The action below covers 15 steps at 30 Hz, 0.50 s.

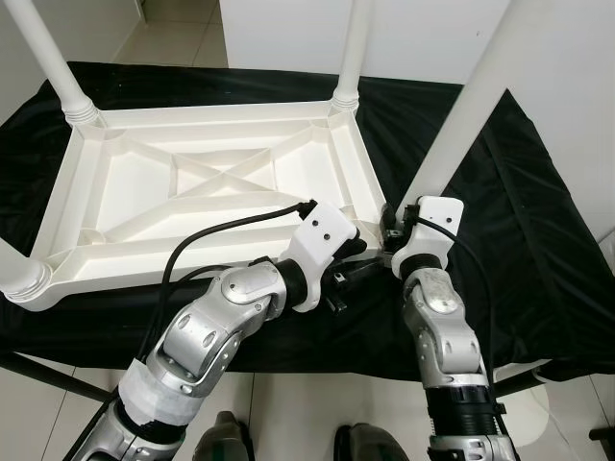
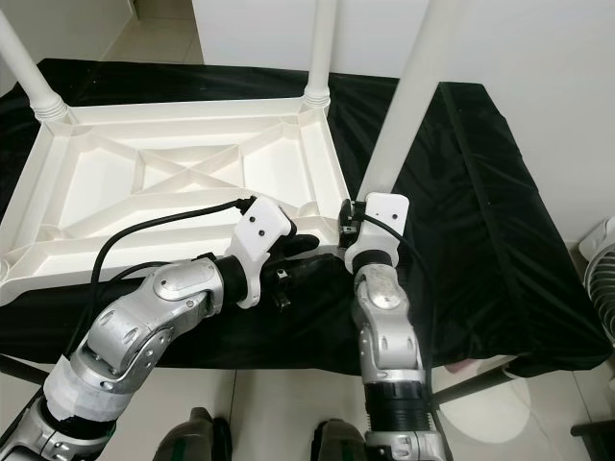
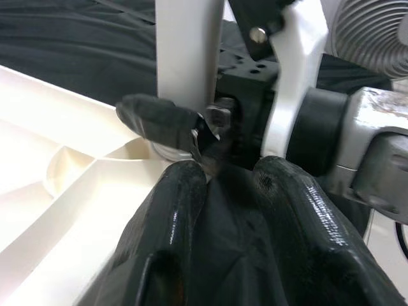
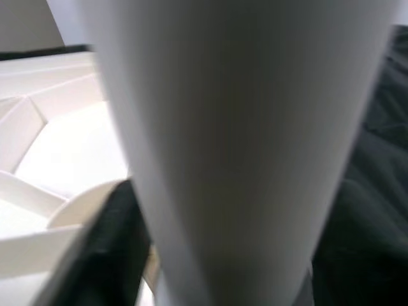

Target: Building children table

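Note:
A white plastic children's table top (image 1: 125, 182) lies upside down on a black cloth. Legs stand in its far left (image 1: 58, 67), far right (image 1: 351, 48) and near left (image 1: 19, 274) corners. A fourth white leg (image 1: 471, 106) leans over the near right corner. My right gripper (image 1: 389, 232) is shut on that leg's lower end (image 3: 188, 64), with one black finger (image 3: 159, 121) wrapped around it. The leg (image 4: 242, 127) looms close in the right wrist view. My left gripper (image 1: 360, 248) hovers just left of that corner, open (image 3: 229, 175), with nothing between its fingers.
The black cloth (image 1: 538, 250) covers the whole work surface and hangs over its edges. A white fan (image 2: 601, 259) stands on the floor to the right. Light floor tiles (image 1: 183, 29) show beyond the far edge. My feet (image 1: 226, 437) are at the near edge.

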{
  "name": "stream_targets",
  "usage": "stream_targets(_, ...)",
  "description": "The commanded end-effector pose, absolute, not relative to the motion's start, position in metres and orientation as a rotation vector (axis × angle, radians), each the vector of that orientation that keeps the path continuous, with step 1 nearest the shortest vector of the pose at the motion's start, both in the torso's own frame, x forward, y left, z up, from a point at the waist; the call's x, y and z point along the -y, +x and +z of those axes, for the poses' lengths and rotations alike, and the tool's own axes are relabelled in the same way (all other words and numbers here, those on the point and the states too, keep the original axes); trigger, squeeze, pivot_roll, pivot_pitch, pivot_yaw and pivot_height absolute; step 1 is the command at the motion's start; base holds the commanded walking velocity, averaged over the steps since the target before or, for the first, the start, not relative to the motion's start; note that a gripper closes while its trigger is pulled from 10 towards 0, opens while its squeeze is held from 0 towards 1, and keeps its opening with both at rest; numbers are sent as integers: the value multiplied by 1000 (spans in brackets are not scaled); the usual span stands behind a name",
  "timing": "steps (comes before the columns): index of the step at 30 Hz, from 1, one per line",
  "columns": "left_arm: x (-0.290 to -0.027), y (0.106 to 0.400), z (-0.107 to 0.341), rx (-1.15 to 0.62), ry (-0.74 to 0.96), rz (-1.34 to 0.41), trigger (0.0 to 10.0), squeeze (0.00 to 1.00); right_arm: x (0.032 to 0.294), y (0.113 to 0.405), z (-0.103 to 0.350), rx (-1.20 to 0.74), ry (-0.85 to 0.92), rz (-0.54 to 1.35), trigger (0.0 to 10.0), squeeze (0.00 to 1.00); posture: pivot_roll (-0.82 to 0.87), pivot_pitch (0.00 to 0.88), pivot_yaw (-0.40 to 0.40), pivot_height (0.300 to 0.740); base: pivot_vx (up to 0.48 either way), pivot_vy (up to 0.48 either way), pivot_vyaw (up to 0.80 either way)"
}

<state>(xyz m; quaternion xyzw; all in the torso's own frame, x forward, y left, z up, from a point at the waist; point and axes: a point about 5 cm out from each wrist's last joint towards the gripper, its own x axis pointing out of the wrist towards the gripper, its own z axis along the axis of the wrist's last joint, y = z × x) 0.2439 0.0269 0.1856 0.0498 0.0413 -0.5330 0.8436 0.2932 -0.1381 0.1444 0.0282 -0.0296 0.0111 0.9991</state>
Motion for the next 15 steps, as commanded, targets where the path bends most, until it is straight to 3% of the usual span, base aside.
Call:
stream_targets(1, -26, 242, 186, -93, 114, -1136, 10000, 0, 137, 291, 143, 54, 62, 61, 10000, 1000, -13, 92, 20, 740, 0, 0, 0)
stream_targets(2, -26, 242, 186, -93, 114, -1136, 10000, 0, 137, 291, 143, 54, 62, 61, 10000, 1000, -13, 92, 20, 740, 0, 0, 0)
stream_targets(3, -27, 243, 186, -94, 120, -1140, 10000, 0, 137, 290, 148, 68, 9, 211, 10000, 1000, -19, 90, 27, 740, 0, 0, 0)
stream_targets(4, -27, 243, 186, -94, 123, -1142, 10000, 0, 135, 288, 151, 86, -9, 301, 10000, 851, -25, 93, 31, 740, 0, 0, 0)
stream_targets(5, -27, 244, 187, -92, 125, -1144, 10000, 0, 134, 287, 154, 103, -15, 369, 10000, 0, -25, 93, 31, 740, 0, 0, 0)
stream_targets(15, -27, 243, 187, -91, 121, -1147, 10000, 0, 148, 289, 152, 84, -134, 503, 10000, 0, -20, 95, 29, 740, 0, 0, 0)
